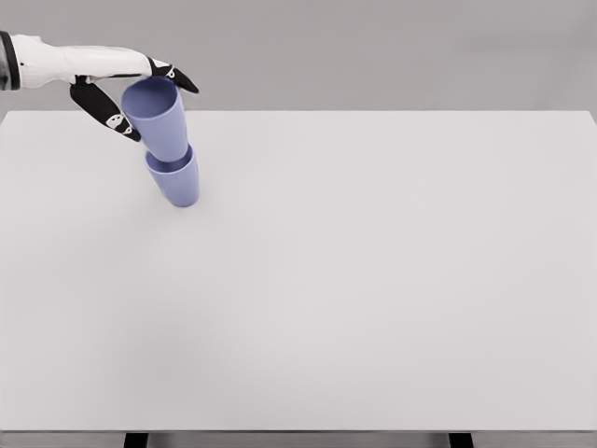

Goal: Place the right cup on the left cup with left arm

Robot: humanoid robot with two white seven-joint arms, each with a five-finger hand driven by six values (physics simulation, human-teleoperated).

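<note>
Cups number two, upper cup (157, 117) held above lower cup (174, 179), left hand (121, 89) gripping the upper.

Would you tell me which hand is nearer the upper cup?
Left. The left hand grips the upper cup, which is above the lower cup; the right hand is out of view.

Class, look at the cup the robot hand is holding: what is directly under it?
Under the upper cup, held by the left robot hand, is a second blue cup standing on the white table. The upper cup's base is over its mouth, hiding part of its inside.
</note>
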